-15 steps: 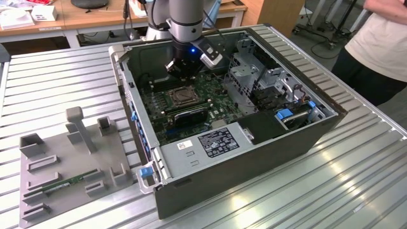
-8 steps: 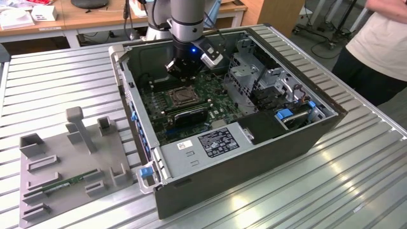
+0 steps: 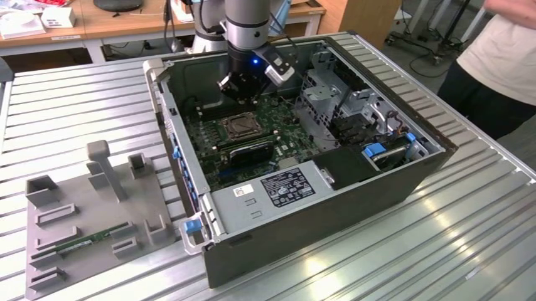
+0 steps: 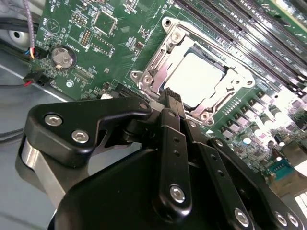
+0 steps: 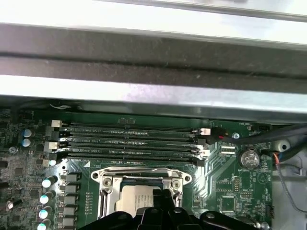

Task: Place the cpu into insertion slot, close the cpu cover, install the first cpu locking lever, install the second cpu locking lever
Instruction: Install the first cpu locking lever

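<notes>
The cpu [image 4: 196,76] lies flat in the insertion slot [image 3: 240,128] on the green board inside the open computer case. The cpu cover [image 4: 156,64] is down over it, and the chip's pale top shows through the cover's window. In the first wrist view the cpu [image 5: 128,199] and the cover's frame [image 5: 108,184] sit just beyond the fingertips. My gripper [image 4: 170,98] hangs just above the edge of the socket, shut with nothing between its fingers. In the exterior view the gripper [image 3: 243,94] is over the board, slightly behind the socket.
Long black memory slots [image 5: 129,141] run beside the socket, and a coin battery [image 4: 63,56] sits on the board. The case wall [image 3: 180,157] and the drive cage [image 3: 335,94] hem the arm in. A grey fixture tray [image 3: 92,213] holds a green memory stick. A person [image 3: 503,56] stands at the exterior view's right.
</notes>
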`<action>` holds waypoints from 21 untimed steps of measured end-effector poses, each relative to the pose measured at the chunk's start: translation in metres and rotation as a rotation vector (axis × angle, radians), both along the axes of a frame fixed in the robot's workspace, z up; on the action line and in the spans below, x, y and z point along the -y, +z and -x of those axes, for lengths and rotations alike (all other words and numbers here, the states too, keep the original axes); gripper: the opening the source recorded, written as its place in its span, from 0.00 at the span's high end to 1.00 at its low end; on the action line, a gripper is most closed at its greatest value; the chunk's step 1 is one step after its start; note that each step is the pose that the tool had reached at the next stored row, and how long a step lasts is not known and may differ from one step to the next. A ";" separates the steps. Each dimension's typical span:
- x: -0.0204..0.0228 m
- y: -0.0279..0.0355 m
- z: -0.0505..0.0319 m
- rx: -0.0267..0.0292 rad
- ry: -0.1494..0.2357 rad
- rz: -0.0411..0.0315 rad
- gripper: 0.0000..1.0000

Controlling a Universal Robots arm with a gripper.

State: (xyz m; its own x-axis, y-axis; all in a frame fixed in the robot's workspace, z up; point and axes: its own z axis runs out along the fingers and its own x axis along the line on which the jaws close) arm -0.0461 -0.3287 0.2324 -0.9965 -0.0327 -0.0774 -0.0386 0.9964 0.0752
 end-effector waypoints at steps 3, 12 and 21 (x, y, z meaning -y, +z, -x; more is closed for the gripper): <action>0.0001 0.0062 0.0000 -0.0001 0.000 0.0018 0.89; 0.0002 0.0085 0.0008 0.0000 0.000 0.0036 0.89; 0.0037 0.0083 0.0139 -0.0001 0.000 0.0086 0.89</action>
State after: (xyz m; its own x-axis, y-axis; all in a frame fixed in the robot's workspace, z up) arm -0.0600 -0.3324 0.2408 -0.9965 -0.0336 -0.0771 -0.0387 0.9970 0.0666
